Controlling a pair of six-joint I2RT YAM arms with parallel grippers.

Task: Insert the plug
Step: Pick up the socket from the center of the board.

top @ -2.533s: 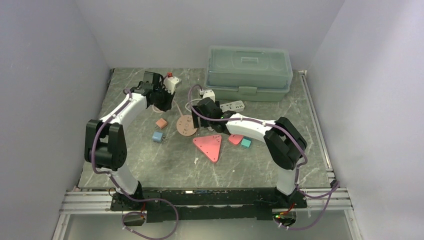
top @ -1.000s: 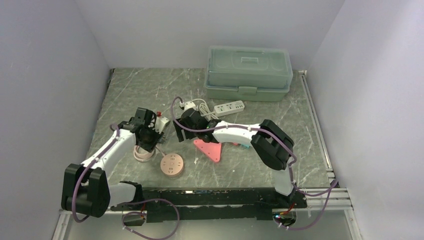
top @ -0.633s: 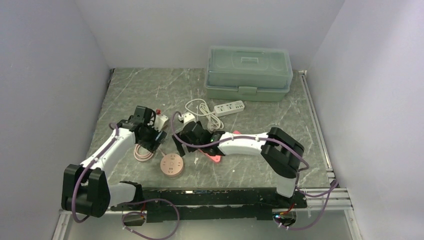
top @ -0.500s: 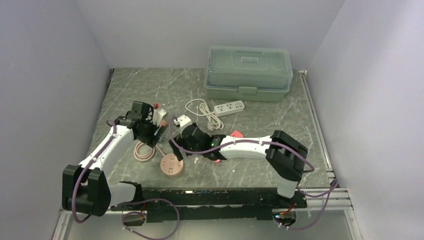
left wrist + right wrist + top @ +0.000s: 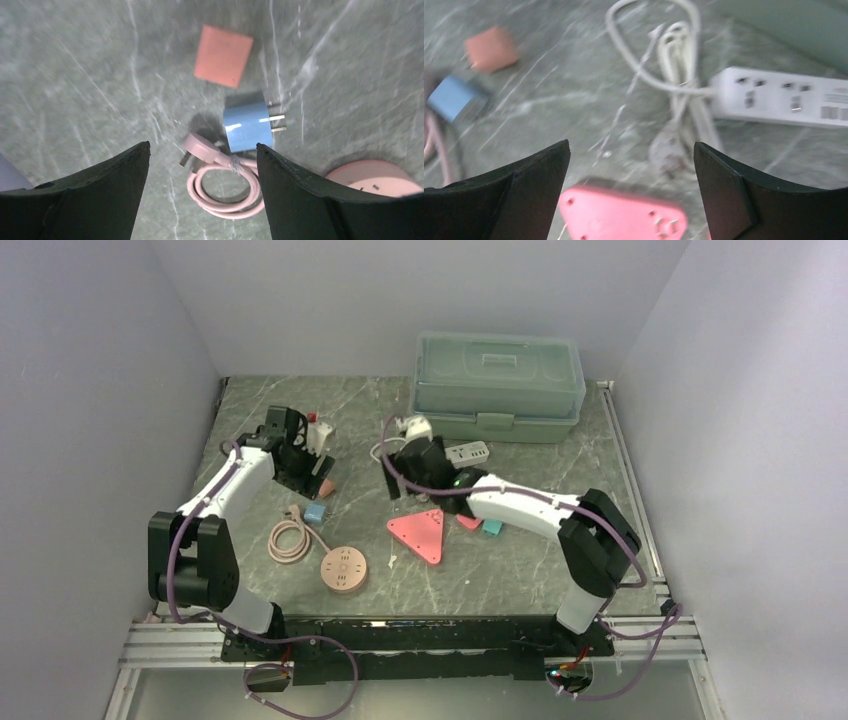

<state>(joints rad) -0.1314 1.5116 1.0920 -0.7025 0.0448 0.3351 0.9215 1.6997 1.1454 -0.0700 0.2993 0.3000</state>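
Pink plug (image 5: pixel 196 147) lying flat, unplugged, cord (image 5: pixel 225 211) coiled; round pink socket (image 5: pixel 376 178) near.

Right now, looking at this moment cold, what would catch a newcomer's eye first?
The pale green translucent plastic toolbox stands out at the back edge of the grey marble table. In front of it, mid-table, lies a bright pink triangular socket block, and to its left, nearer the front edge, a round pink socket disc with a coiled pink cable beside it.
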